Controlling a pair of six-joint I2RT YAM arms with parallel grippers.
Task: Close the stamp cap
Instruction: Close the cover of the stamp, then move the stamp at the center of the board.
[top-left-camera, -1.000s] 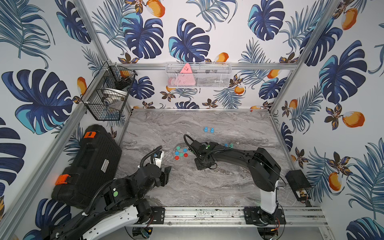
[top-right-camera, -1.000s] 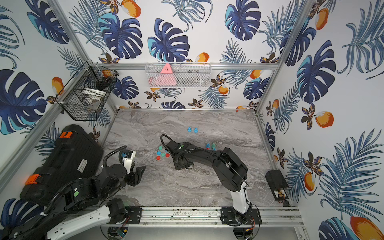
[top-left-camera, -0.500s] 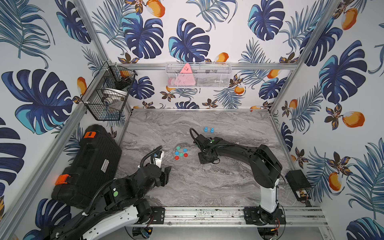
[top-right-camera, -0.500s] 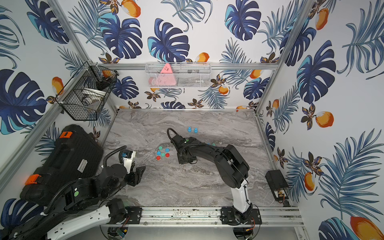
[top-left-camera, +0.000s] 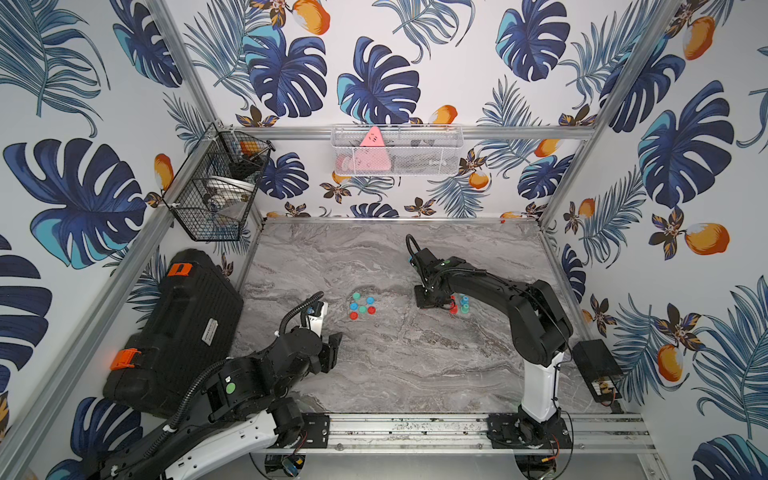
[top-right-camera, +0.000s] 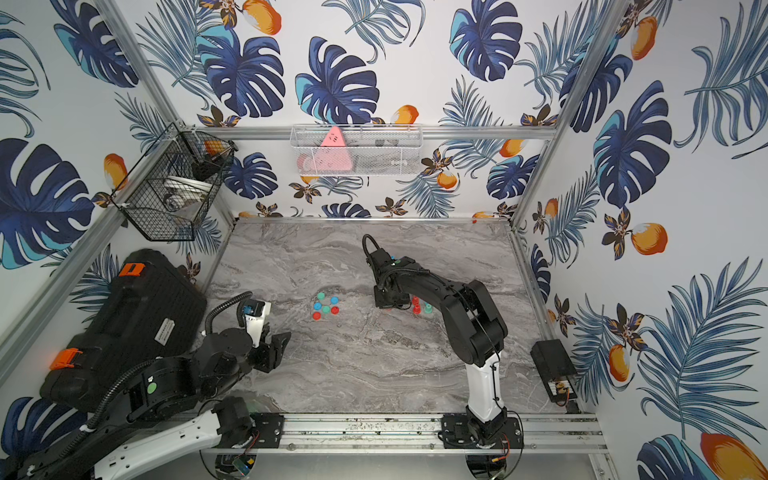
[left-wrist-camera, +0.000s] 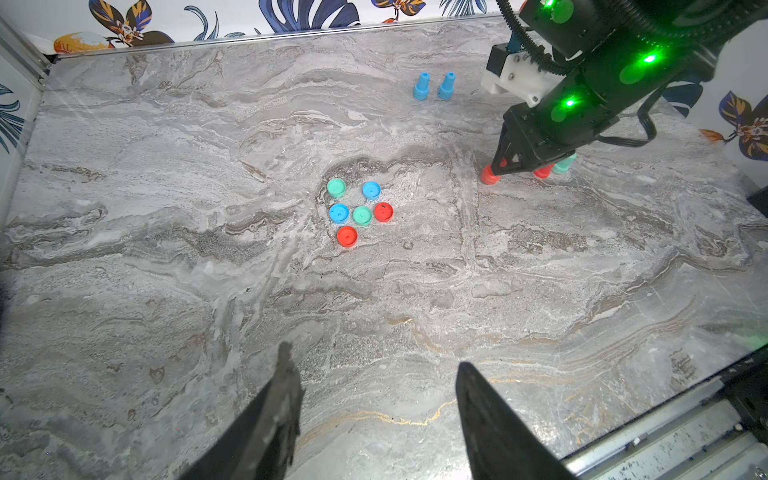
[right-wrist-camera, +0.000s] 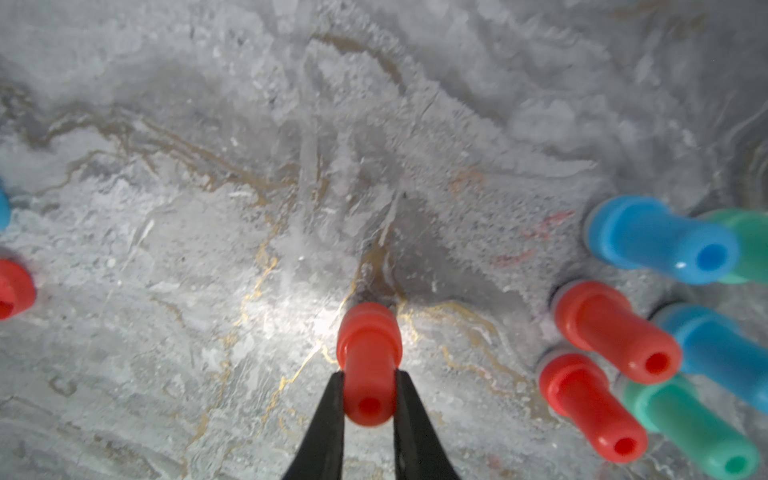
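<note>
right end effector (right-wrist-camera: 368, 375) grips upright red stamp (right-wrist-camera: 368, 332)

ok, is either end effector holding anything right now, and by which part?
Right end effector is shut on a red stamp, pinching its narrow stem. Left end effector is open and empty.

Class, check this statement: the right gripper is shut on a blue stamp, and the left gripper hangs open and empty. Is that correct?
No. The stamp in the right gripper is red, not blue; the right wrist view shows it. The left gripper does hang open and empty.
</note>
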